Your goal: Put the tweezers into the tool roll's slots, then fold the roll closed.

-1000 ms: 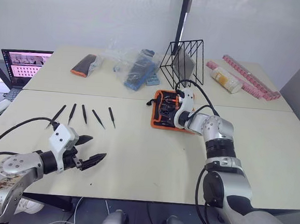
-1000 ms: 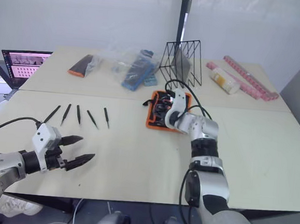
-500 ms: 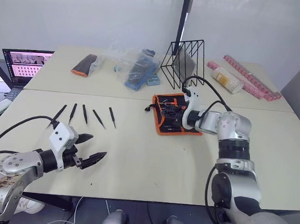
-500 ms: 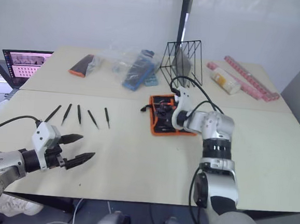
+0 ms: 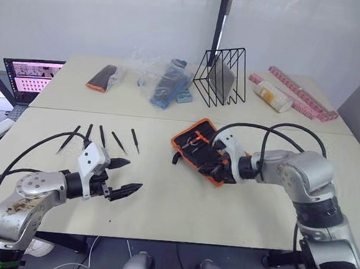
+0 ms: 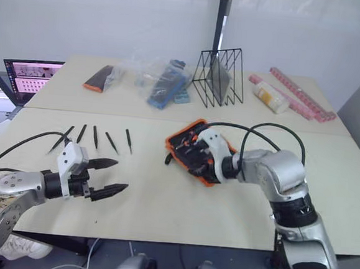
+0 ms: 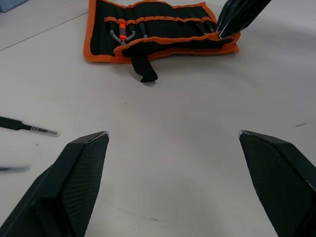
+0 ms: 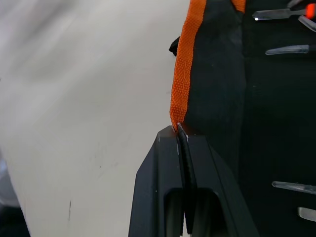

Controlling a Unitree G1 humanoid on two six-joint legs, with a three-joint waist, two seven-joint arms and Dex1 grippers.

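Roll (image 5: 199, 146), mid-frame, apparently part-folded, edge pinched by right gripper (image 5: 219, 169); five tweezers (image 5: 102, 138) at left; left gripper (image 5: 124, 175) spread, empty.

The tool roll (image 5: 204, 150) is lying mid-frame on the worktop (image 5: 162, 201). The tweezers (image 5: 102, 137) are lying in a row at its left, the wire rack (image 5: 221, 75) standing behind.

No text, label, brand or number can be read anywhere. The laptop screen (image 5: 32, 75), at the table's (image 5: 163, 195) far left edge, shows pink rows too small to make out, and the packages at the table's far side carry no legible print.
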